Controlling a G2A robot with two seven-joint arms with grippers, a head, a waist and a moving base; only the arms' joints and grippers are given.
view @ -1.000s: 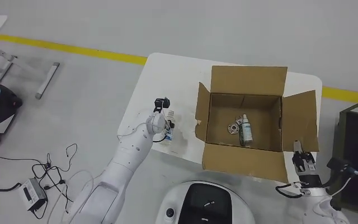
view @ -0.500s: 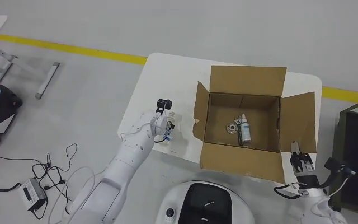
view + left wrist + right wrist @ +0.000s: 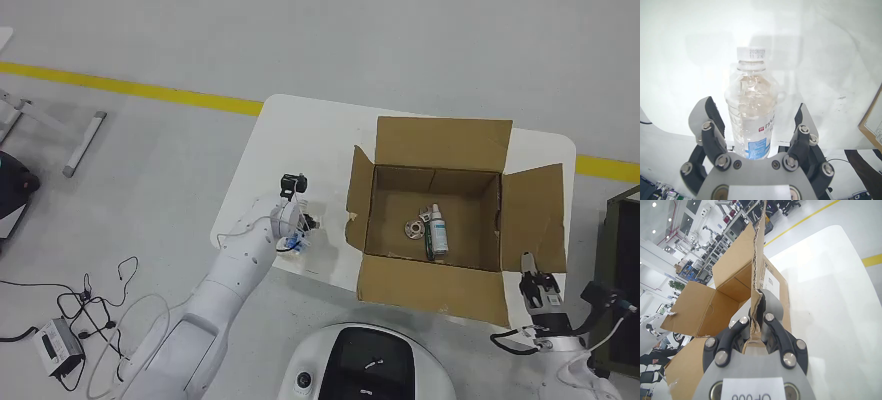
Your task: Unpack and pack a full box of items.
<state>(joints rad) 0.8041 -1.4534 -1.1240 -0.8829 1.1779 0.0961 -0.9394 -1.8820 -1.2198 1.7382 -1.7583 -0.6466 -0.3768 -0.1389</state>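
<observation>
Straddling the bottle [image 3: 750, 121], left wrist view: the left gripper [image 3: 755, 104] is standing with its fingers apart, one on each side of the clear bottle, and a gap is showing on both sides.
Bottle, left wrist view: it is lying on the white table [image 3: 687, 56], its white cap pointing to the far side and its base sitting close to the gripper's palm.
Box, left wrist view: a corner of the cardboard box [image 3: 876, 106] is showing to the right of the bottle.
Right gripper, right wrist view: the right gripper [image 3: 756, 308] is clamping the torn edge of the flap [image 3: 755, 266], which is standing up between its fingers.
Box, right wrist view: it is sitting open on the table, its flaps spreading outward.
Box, top view: it is occupying the right part of the table, with a spray bottle [image 3: 438, 232] and a small roll [image 3: 413, 229] lying side by side on its floor.
Bottle, top view: it is lying left of the box, near it but not touching, close to the table's near edge, with the left gripper around it.
Right gripper, top view: it is gripping the near corner of the box's right flap.
</observation>
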